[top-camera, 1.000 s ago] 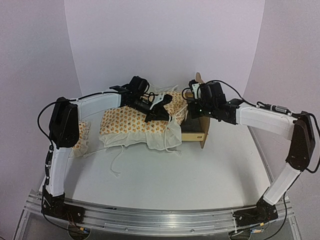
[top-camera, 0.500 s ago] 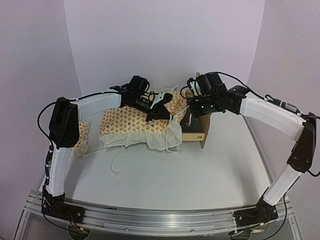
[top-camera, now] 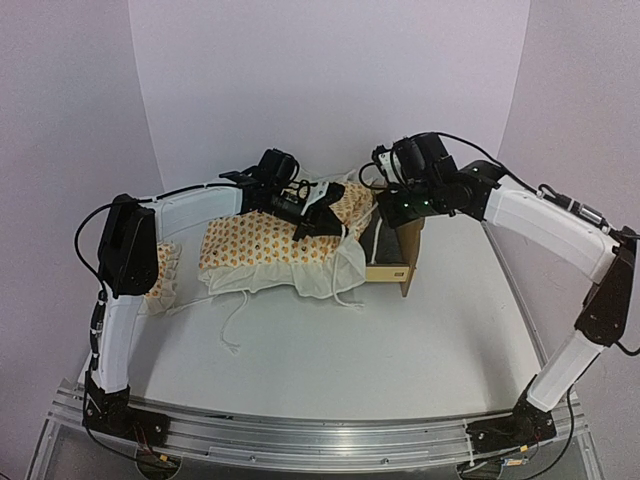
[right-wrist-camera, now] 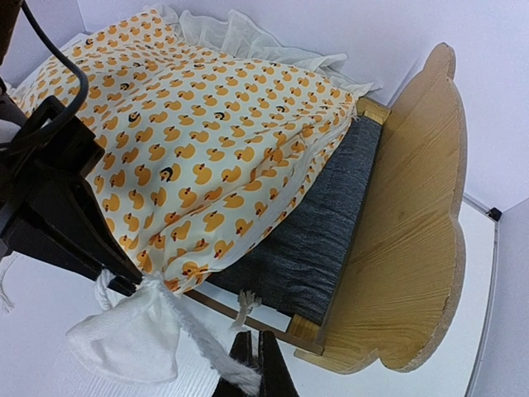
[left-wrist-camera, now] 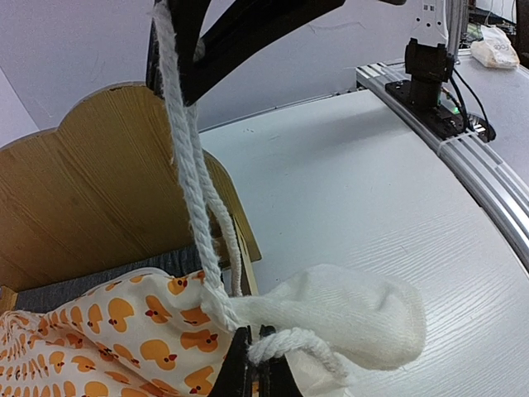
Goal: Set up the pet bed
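The light-wood bed frame (top-camera: 392,268) with its scalloped headboard (right-wrist-camera: 413,223) and dark grey base (right-wrist-camera: 318,227) stands at the back middle of the table. The cream duck-print bedding (top-camera: 265,245) lies over most of the frame, leaving the base bare only by the headboard. My left gripper (left-wrist-camera: 252,370) is shut on a white cord (left-wrist-camera: 285,343) at the bedding's ruffled corner (left-wrist-camera: 351,314). My right gripper (right-wrist-camera: 257,362) is shut on another white cord (right-wrist-camera: 202,343) from that corner, held above the frame's near rail. In the top view the left gripper (top-camera: 322,212) and the right gripper (top-camera: 384,214) are close together.
The matching pillow (top-camera: 165,272) lies at the far left, partly behind the left arm. Loose cords (top-camera: 232,325) trail from the bedding onto the white table (top-camera: 400,350). An aluminium rail (top-camera: 300,435) runs along the near edge.
My right gripper has risen over the frame, drawing its cord taut. My left gripper has lifted the bedding corner slightly towards the headboard.
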Robot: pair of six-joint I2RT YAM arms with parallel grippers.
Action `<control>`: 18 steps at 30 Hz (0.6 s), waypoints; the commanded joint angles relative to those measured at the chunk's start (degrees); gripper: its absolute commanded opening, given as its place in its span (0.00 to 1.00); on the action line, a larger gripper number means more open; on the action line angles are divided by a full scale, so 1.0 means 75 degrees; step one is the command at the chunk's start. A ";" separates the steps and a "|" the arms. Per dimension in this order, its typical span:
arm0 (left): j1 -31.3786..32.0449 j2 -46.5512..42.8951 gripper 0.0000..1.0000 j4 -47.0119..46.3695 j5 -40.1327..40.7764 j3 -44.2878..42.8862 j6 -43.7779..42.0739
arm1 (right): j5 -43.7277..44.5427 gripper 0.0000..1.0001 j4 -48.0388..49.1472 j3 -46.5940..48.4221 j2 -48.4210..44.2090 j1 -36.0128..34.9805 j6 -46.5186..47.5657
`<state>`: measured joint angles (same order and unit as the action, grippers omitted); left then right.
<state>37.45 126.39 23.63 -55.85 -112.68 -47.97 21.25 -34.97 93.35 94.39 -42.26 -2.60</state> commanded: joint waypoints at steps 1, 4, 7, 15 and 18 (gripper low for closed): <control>-0.0117 -0.0275 0.00 0.0305 0.0134 0.0073 0.0004 | 0.0930 0.00 0.0273 0.0566 0.0177 0.0073 0.0293; -0.0118 -0.0258 0.00 0.0307 0.0143 0.0077 -0.0014 | 0.1294 0.00 0.0285 0.0526 0.0765 0.0091 0.0734; -0.0116 -0.0258 0.00 0.0305 0.0190 0.0131 -0.0047 | 0.0947 0.00 0.0281 0.0492 0.1416 0.0117 0.0772; -0.0130 -0.0311 0.00 0.0435 0.0404 0.0430 -0.0345 | 0.0353 0.00 0.0298 0.0720 0.2289 0.0584 0.0663; -0.0133 -0.0305 0.00 0.0447 0.0527 0.0544 -0.0409 | -0.0303 0.00 0.0235 0.0599 0.2350 0.0728 0.0565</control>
<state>36.71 126.39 26.03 -53.06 -109.52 -49.45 24.25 -33.70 96.01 112.23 -38.33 2.01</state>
